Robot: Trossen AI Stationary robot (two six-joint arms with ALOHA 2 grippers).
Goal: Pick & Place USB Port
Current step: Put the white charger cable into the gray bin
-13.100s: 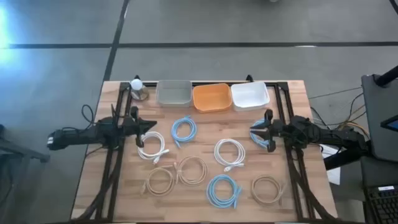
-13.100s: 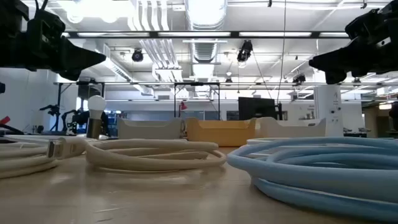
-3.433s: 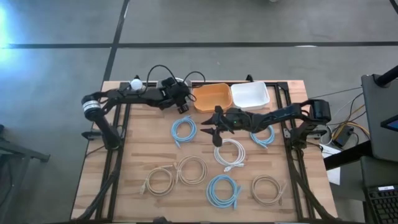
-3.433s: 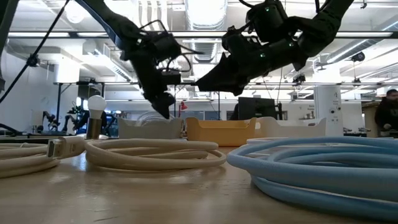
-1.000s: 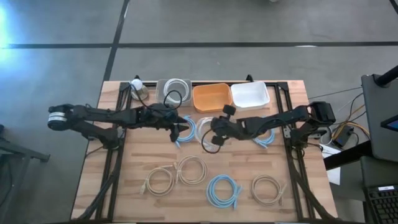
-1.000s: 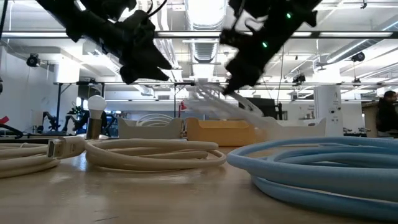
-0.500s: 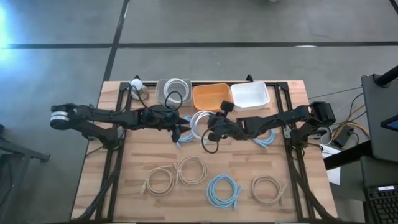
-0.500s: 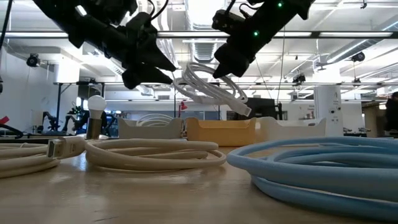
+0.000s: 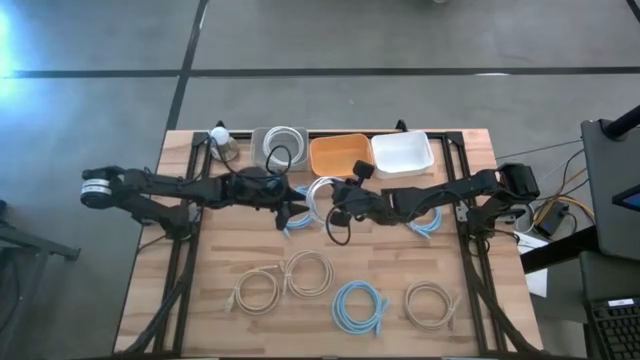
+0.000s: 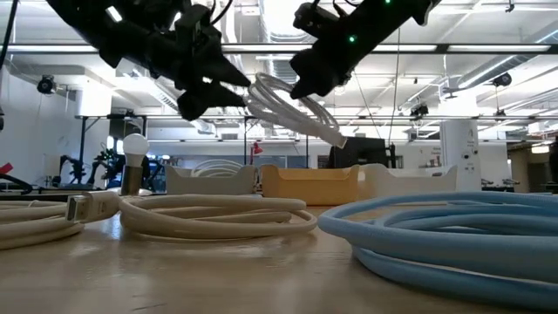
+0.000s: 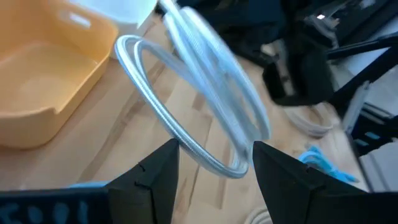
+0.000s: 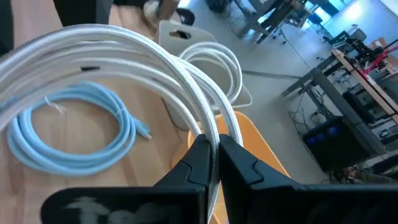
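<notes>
A white coiled USB cable (image 9: 322,194) hangs in the air over the table's middle, just in front of the orange bin (image 9: 338,156). My right gripper (image 9: 339,201) is shut on it. My left gripper (image 9: 291,207) stands open just left of the coil, above a blue coil (image 9: 296,208) that lies on the table. In the left wrist view the white coil's (image 11: 205,106) nearest turn lies between my open fingers (image 11: 158,177); no touch shows. The grey bin (image 9: 280,148) holds another white coil. My right gripper pinches several strands of the white coil together at one side of its loop (image 12: 207,132), between its two fingers. The fingers come from the table's right, about level. The coil (image 10: 292,109) is lifted clear of the table and tilted, its free side reaching toward my left gripper.
A white bin (image 9: 402,153) stands right of the orange one, and a light bulb (image 9: 219,136) at the far left corner. Two beige coils (image 9: 283,281), a blue coil (image 9: 359,305) and another beige coil (image 9: 430,303) lie near the front. A blue coil (image 9: 425,221) lies under my right arm.
My right gripper has risen and gone toward the table's left and far edge with the white coil, which has come up higher and swung toward my left gripper. My left gripper has opened part way.
</notes>
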